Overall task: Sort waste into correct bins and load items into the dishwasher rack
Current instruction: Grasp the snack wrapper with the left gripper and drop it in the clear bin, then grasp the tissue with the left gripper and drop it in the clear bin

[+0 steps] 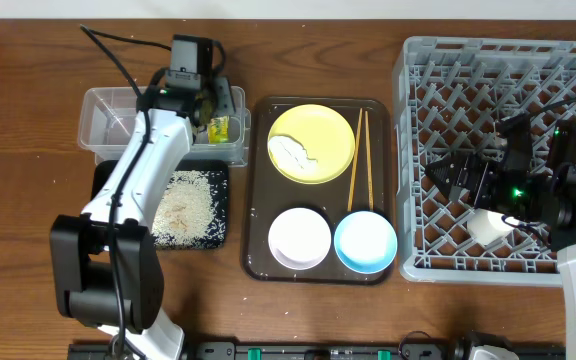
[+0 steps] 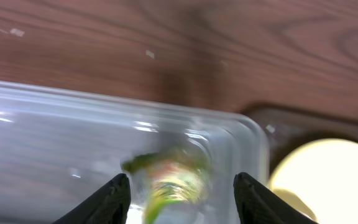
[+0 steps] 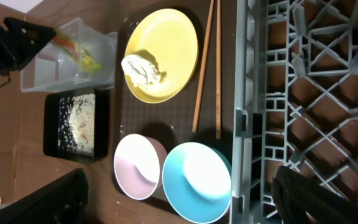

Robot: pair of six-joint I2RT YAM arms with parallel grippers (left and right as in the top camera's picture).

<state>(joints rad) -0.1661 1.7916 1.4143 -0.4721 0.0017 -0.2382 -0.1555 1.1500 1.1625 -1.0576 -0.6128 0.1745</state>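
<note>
**Wrapper** [image 2: 166, 180]: blurred in the left wrist view. It sits inside the clear tub [image 1: 108, 120], at the tub's 3 o'clock end, close to the corner wall.

**Left tool** [image 2: 180, 185]: released, with the jaws wide apart on either side of the wrapper. No pad is seen touching it.

**Step in hand, as judged:** dropping the wrapper into the clear tub. To do it well, keep the jaws wide and rise straight up, so neither finger drags the wrapper back over the rim. First check that it lies below the rim.

**Black tub** [image 1: 220, 172]: at 6 o'clock of the clear tub, holding rice [image 1: 190, 205].

**Tray** [image 1: 260, 180]: at 3 o'clock of both tubs.
- Plate [image 1: 328, 135], at the tray's 12 o'clock, with the wad [image 1: 293, 152] on it. The wad looks like the waste left to sort.
- Chopsticks [image 1: 360, 160], at 3 o'clock of the plate.
- White bowl [image 1: 299, 238] and blue bowl [image 1: 365, 241], at the tray's 6 o'clock.

**Rack** [image 1: 438, 60]: at 3 o'clock of the tray, with the cup [image 1: 490, 225] inside it.

**Right tool** [image 3: 180, 183]: released and empty, above the rack.
</note>
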